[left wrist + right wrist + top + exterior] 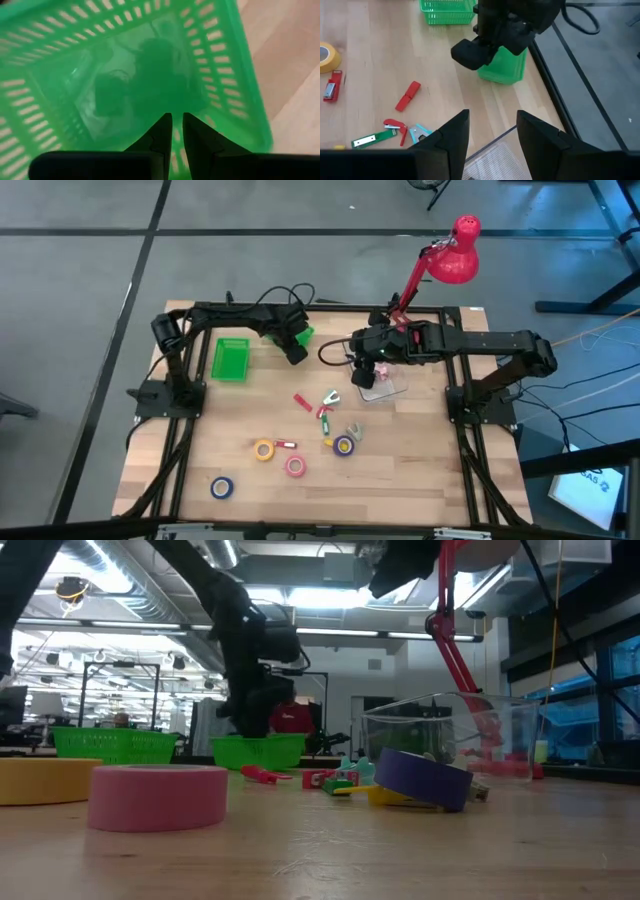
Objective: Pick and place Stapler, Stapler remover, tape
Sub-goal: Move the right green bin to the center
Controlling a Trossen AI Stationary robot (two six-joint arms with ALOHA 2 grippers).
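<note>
there are no words, numbers or signs clear enough to read anywhere; a white sheet (590,485) at the floor's edge has dark letters, too small to read.

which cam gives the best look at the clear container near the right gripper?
Low view: the clear container stands side-on behind the purple tape roll, its walls and rim plain. High view shows it from above as a faint patch under the right gripper. Right wrist view catches only a corner between the fingers. Left wrist view: none.
</note>
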